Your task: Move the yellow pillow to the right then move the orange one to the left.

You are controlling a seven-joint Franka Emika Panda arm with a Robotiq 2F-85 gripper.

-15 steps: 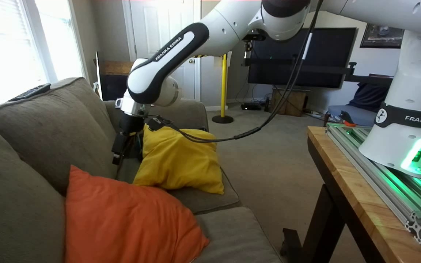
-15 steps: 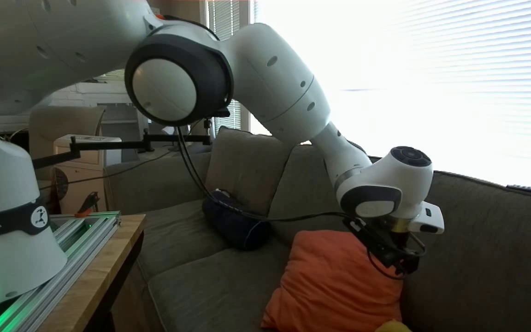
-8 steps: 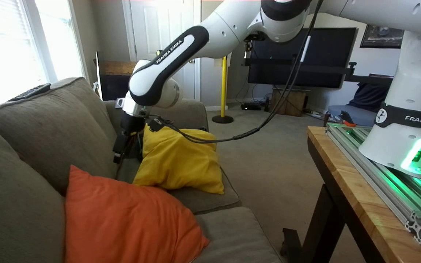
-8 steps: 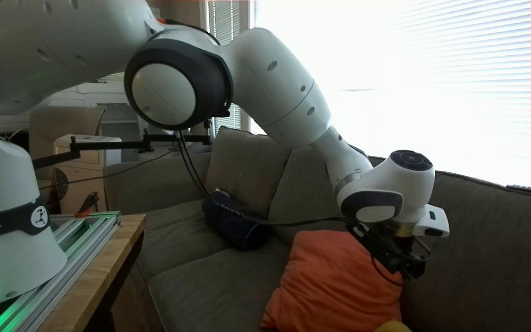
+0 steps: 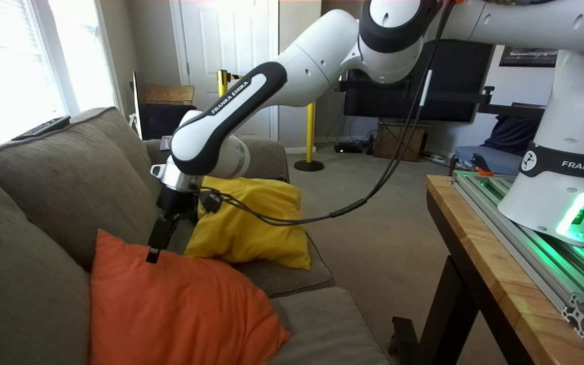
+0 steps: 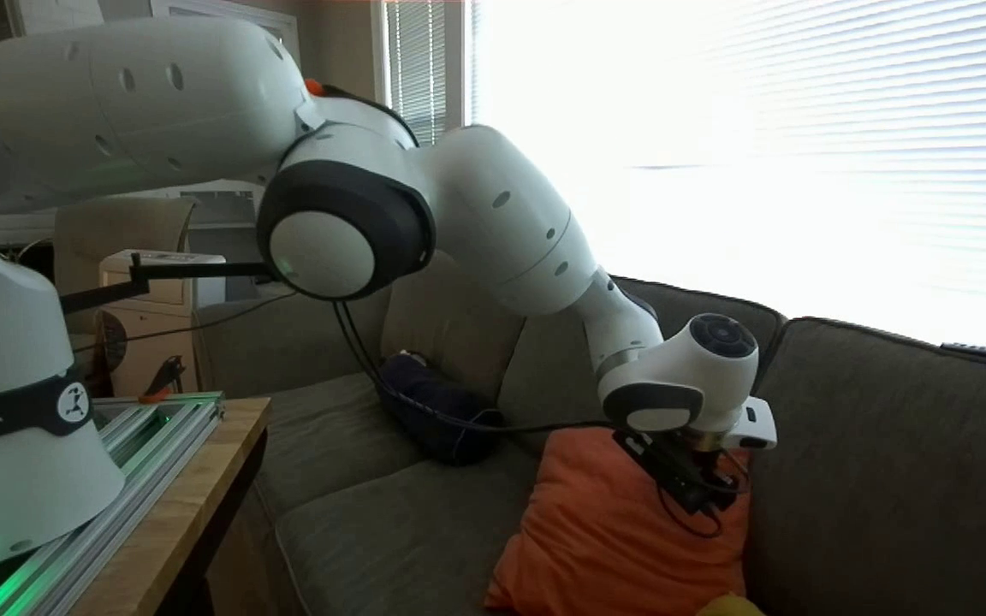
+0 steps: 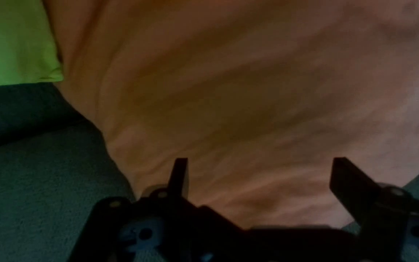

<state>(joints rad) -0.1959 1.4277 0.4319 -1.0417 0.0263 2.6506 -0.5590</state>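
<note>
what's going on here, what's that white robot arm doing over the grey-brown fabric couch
The white robot arm has its black two-fingered gripper open over the squarish orange-red fabric pillow, seemingly about to grip it. Whether it touches the fabric, I can't tell. The bright yellow, rumpled fabric pillow lies next to the orange-red one on the couch, not held.

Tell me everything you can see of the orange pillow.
The orange pillow is orange-red, squarish and soft-looking, its fabric creased, with one pointed corner up by the backrest. It rests tilted on the sofa seat, its lower part cropped in both exterior views. The yellow pillow lies beside it, their edges appearing to meet in the wrist view. The open gripper is over it; contact is unclear.
</note>
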